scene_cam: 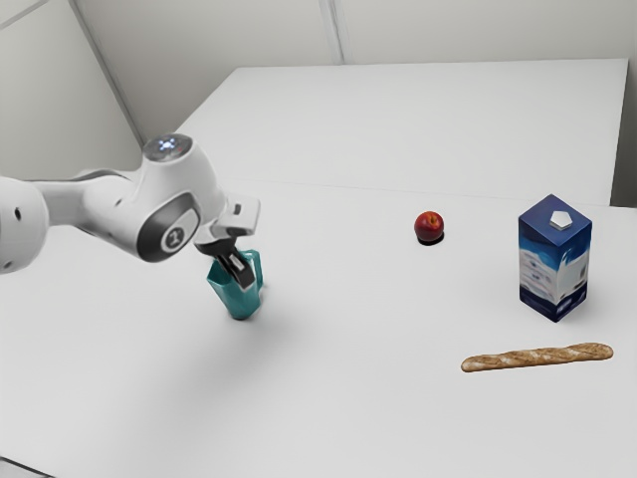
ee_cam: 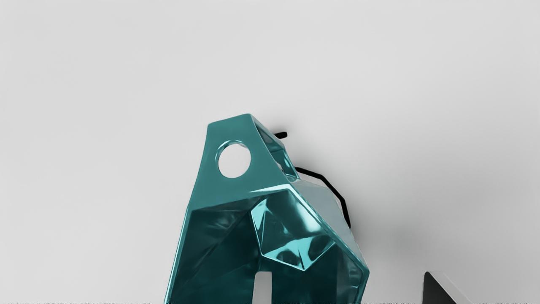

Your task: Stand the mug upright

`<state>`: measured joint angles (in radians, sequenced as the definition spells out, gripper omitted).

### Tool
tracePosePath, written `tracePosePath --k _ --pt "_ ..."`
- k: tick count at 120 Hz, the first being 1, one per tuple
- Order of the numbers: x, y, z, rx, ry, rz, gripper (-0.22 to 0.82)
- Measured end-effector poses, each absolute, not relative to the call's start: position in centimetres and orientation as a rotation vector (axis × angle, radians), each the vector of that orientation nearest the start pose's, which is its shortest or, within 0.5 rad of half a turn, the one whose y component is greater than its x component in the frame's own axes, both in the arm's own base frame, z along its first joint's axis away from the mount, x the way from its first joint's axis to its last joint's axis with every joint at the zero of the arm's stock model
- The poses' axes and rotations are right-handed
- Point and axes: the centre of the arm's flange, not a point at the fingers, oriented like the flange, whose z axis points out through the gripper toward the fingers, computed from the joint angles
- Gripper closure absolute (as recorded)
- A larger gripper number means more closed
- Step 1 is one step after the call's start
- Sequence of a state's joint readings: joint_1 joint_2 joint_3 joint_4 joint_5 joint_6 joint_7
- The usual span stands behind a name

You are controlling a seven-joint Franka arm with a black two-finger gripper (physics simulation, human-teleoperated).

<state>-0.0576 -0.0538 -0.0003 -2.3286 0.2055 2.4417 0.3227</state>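
In the exterior view, the gripper [scene_cam: 242, 279] is held low over the white table [scene_cam: 348, 418], angled down at the teal mug [scene_cam: 237, 303], which is seen in the exterior view's left half. The mug is tilted, its mouth turned up toward the arm [scene_cam: 103, 211] and its handle [scene_cam: 259, 267] set toward the exterior view's right. Well apart from it, a red fruit [scene_cam: 429, 225], a blue-and-white carton [scene_cam: 553, 269] standing upright and a long bread loaf [scene_cam: 537, 358] are seen on the table, the loaf being placed near the carton.

In the wrist view, the fingers [ee_cam: 263, 289] of the gripper [ee_cam: 346, 287] are spread wide. One tip is seen within the outline of the mug's open mouth; the other is held outside, apart from the mug's wall. Nothing is gripped between them. Whether the inner finger is touching the mug cannot be told.
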Motion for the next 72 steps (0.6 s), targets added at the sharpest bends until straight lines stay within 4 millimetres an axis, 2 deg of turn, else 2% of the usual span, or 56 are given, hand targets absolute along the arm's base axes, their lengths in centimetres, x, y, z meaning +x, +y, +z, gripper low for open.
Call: tracePosePath --k 23,32,44,57,64,72 --pt "51.3 -4.0 42.1 -2.853 0.765 -0.302 0.19" --pt "52.1 -4.7 45.3 -2.85 0.756 -0.354 0.14" --pt "54.6 -4.7 50.2 -2.88 0.7 -0.397 0.09" --pt "59.5 -4.0 54.4 -2.949 0.623 -0.368 0.05" --pt "61.0 -3.4 55.2 -2.992 0.586 -0.321 0.04" --pt "62.7 -1.9 55.0 -3.036 0.533 -0.236 0.03"
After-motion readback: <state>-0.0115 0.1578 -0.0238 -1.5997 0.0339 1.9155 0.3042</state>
